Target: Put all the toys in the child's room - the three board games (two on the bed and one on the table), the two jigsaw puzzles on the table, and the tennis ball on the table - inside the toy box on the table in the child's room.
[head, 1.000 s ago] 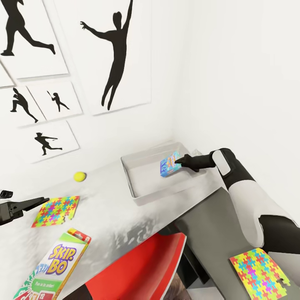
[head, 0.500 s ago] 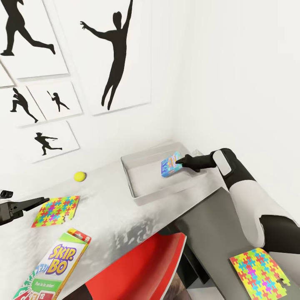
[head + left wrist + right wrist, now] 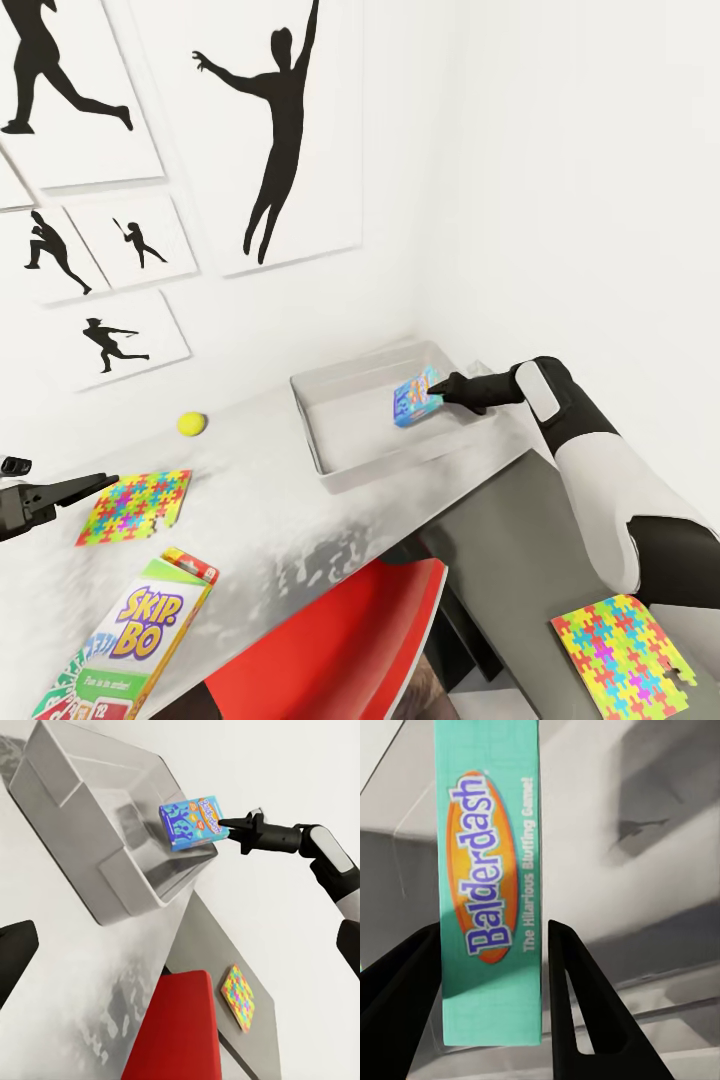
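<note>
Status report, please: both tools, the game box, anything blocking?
Right tool shut on Balderdash box, above toy box. Left tool near jigsaw puzzle. Nothing blocking.

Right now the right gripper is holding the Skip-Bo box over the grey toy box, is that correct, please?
Not quite: the right gripper is holding the Balderdash box over the grey toy box; the right wrist view shows the name. The Skip-Bo box lies on the table.

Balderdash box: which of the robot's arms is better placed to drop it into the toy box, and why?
Right. The right gripper already grips the Balderdash box above the toy box; the left gripper is far off beside a jigsaw puzzle.
</note>
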{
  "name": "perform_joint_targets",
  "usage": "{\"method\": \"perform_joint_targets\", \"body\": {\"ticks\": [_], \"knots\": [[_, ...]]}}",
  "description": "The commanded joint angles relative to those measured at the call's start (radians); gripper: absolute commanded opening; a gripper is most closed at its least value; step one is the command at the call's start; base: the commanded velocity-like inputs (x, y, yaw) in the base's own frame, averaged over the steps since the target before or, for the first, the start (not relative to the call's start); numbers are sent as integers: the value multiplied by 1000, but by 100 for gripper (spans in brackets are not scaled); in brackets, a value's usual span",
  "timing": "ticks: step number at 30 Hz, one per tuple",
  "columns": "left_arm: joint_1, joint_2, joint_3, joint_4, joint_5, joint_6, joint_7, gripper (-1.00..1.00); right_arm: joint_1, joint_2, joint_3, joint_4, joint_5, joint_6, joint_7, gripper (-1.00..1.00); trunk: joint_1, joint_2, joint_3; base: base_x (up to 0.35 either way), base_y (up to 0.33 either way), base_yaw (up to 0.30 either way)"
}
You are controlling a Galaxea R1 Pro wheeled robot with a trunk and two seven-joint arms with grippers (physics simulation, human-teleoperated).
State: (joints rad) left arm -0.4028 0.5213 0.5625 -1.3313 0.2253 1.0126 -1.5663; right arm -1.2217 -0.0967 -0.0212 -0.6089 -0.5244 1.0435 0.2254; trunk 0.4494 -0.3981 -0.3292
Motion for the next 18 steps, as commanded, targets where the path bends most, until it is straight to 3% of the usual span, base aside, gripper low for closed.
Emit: {"method": "perform_joint_targets", "body": {"ticks": [1, 18], "knots": [[-1, 0, 0, 0, -1, 11, -4, 100, -1, 0, -3, 0, 9, 4, 9, -100, 1, -2, -2, 0, 0, 0], [-1, 0, 0, 0, -1, 11, -4, 100, 1, 2, 0, -2, 12, -1, 9, -100, 1, -2, -2, 0, 0, 0]]}}
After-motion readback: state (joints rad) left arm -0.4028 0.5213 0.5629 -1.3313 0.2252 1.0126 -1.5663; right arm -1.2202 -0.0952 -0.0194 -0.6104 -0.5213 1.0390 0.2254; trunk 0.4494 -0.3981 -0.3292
